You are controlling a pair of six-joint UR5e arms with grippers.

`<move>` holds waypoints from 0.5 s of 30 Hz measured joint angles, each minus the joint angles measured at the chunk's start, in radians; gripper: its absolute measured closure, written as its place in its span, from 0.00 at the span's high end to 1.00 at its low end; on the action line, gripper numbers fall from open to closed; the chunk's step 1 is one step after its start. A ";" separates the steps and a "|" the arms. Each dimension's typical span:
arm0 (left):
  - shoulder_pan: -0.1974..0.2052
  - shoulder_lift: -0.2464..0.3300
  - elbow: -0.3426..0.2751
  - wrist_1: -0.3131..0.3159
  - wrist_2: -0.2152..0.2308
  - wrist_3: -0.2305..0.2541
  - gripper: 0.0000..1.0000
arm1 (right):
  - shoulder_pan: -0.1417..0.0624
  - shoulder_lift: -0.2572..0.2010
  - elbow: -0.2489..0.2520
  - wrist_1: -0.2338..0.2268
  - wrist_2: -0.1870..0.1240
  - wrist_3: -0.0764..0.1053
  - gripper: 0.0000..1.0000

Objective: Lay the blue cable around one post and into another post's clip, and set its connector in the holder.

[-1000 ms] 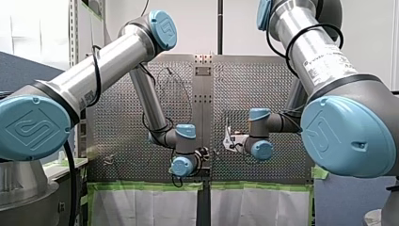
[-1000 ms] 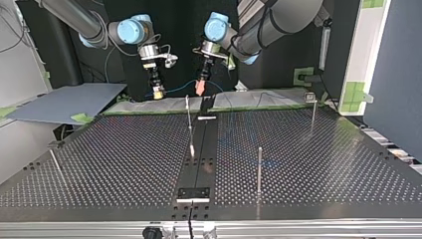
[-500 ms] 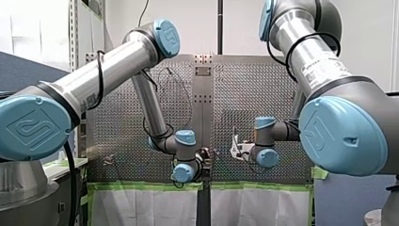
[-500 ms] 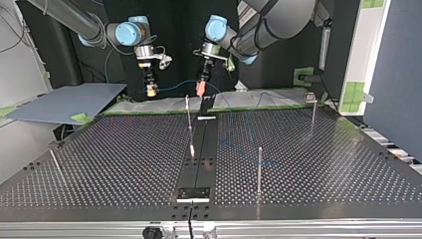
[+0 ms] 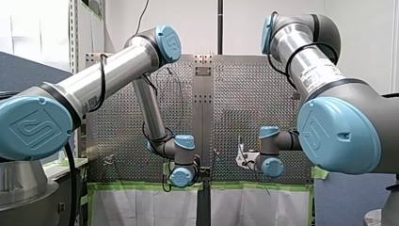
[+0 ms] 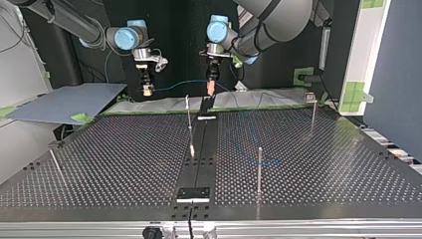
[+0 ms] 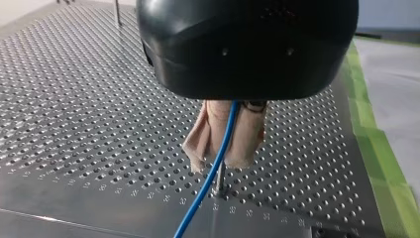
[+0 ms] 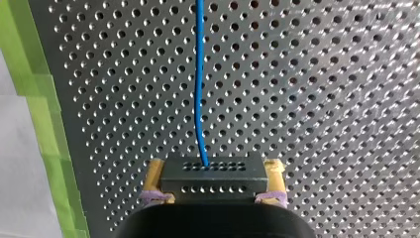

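My right gripper is shut, its yellow pads clamping a black connector with rows of small holes. The blue cable runs straight ahead from it over the perforated table. Beige pads of my left gripper are shut on the same blue cable, which hangs down past a thin post under the fingers. In the top view my right gripper and left gripper hover above the far edge, the cable strung between them.
Thin metal posts stand on the table: one at mid-back, one right of centre, one far right, one at the left. A black plate sits on the centre strip near the front. Green tape lines the table's edge.
In the top view the two grippers have spread apart, my right one to the left and my left one to the right. In the front view both wrists have sunk lower.
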 joint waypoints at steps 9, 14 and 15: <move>-0.018 -0.001 0.010 0.000 -0.014 0.080 0.02 | -0.028 0.006 -0.037 0.023 -0.008 0.006 0.00; -0.030 -0.002 0.036 -0.009 -0.001 0.120 0.05 | -0.038 0.006 -0.048 0.025 -0.017 0.007 0.00; -0.032 -0.002 0.045 -0.014 0.003 0.131 0.05 | -0.039 0.006 -0.049 0.025 -0.018 0.007 0.00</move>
